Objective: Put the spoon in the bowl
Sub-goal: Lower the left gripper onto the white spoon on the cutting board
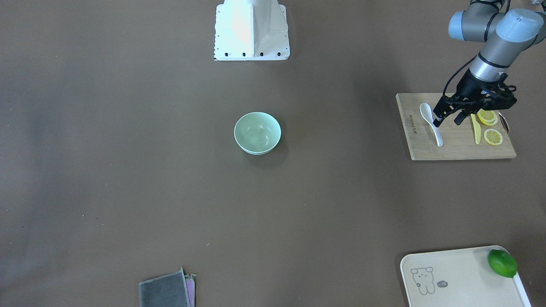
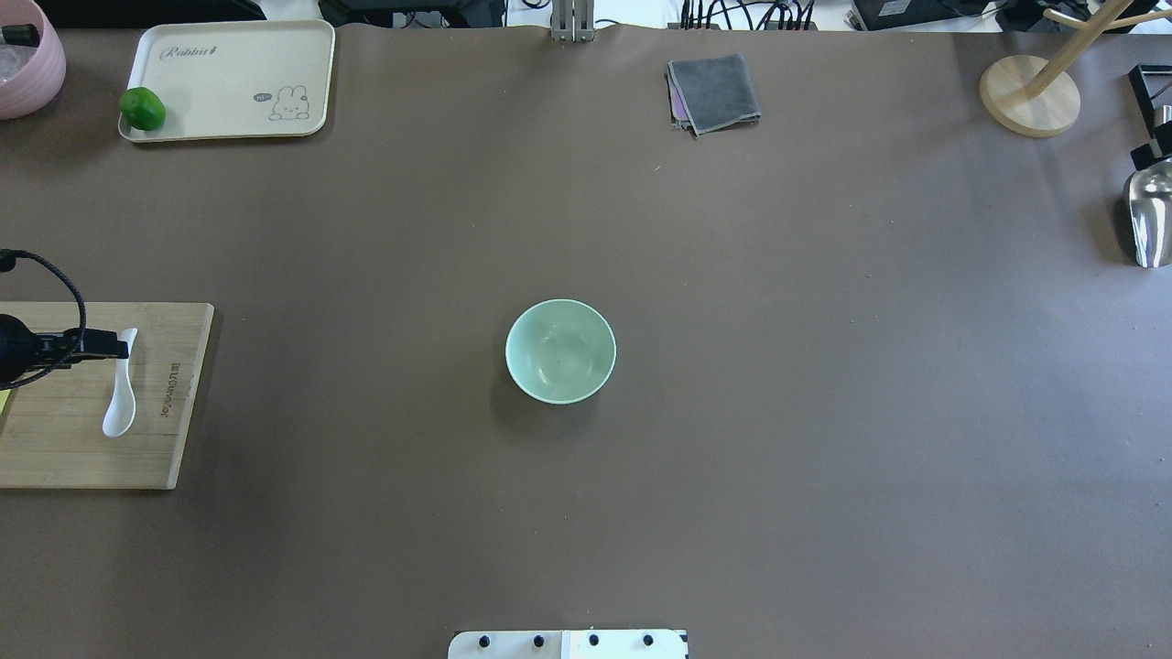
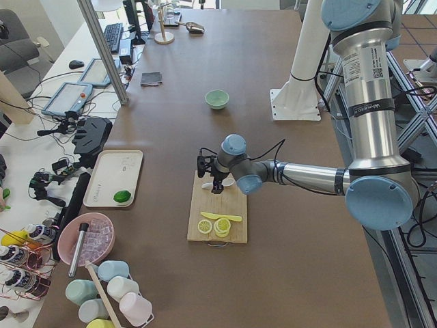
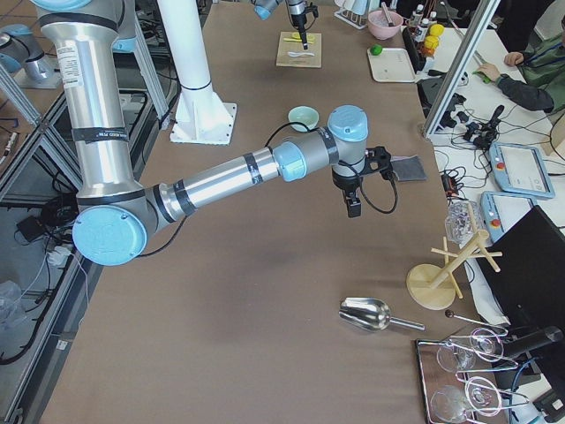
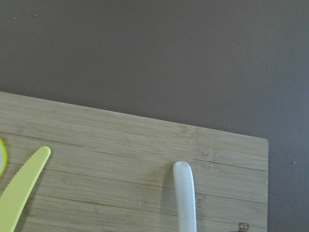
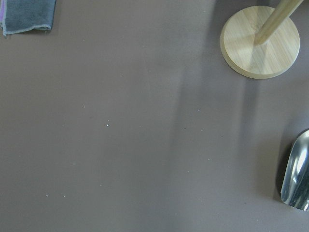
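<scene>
The white spoon (image 1: 426, 111) lies on the wooden cutting board (image 1: 456, 150) at the table's left end, scoop toward the robot. My left gripper (image 1: 448, 120) hangs open just above the board. One of its fingertips (image 1: 437, 123) is by the spoon's handle and the other is toward the yellow knife (image 1: 475, 128). The left wrist view shows only the handle's end (image 5: 184, 193) and the knife tip (image 5: 21, 188). The mint-green bowl (image 1: 257, 132) stands empty at the table's middle (image 2: 559, 351). My right gripper (image 4: 353, 209) hovers over bare table beyond the bowl. I cannot tell whether it is open or shut.
Lemon slices (image 1: 492, 137) lie beside the knife on the board. A cream tray (image 1: 460, 277) with a lime (image 1: 502, 263) is at the far left corner. A grey cloth (image 2: 714, 91) lies at the far edge near the middle; a wooden stand (image 2: 1029, 94) and a metal scoop (image 2: 1149, 215) sit far right.
</scene>
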